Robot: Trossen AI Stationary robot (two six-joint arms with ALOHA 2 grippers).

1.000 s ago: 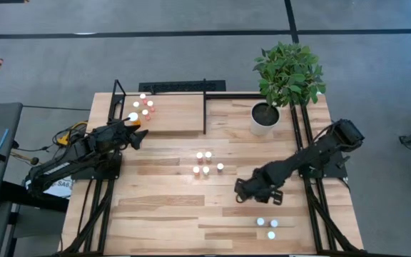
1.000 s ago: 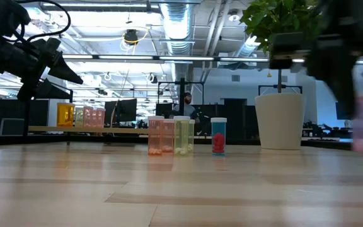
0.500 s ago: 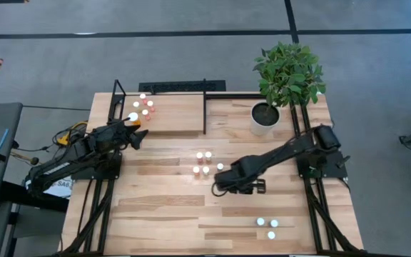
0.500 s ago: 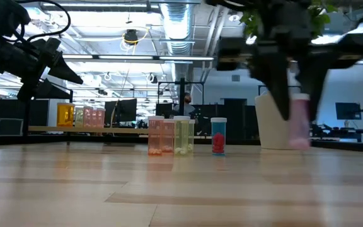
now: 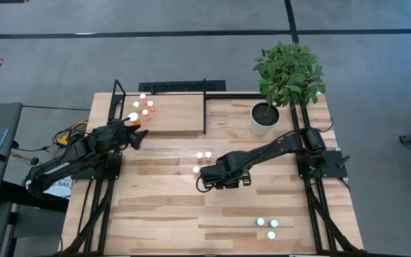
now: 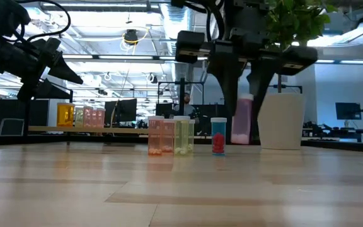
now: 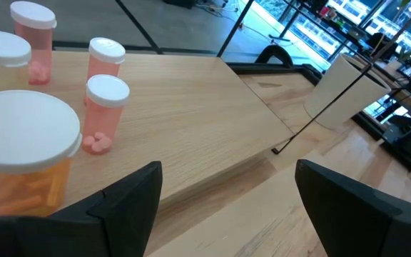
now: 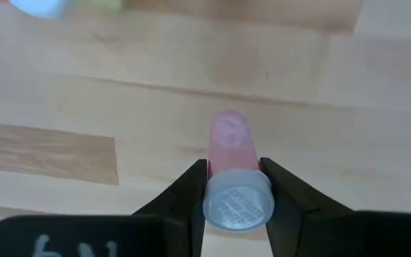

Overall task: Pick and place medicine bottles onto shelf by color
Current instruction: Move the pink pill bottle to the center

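The right pincer [image 8: 232, 187], clamping a pink white-capped medicine bottle [image 8: 230, 150] mid-table, carries it leftward toward the bottle cluster there.

Open plank between the shelf [image 5: 170, 114] front edge and the mid-table bottle cluster [image 5: 202, 160] — passable. Right gripper [image 5: 207, 178] with a pink bottle [image 6: 242, 118] clamped, hanging just beside that cluster. Shelf's left end crowded by bottles [image 5: 143, 107] and the spread-fingered left gripper [image 5: 135, 135]; right part bare. Plant pot [image 5: 264, 118] blocking the far right corner.
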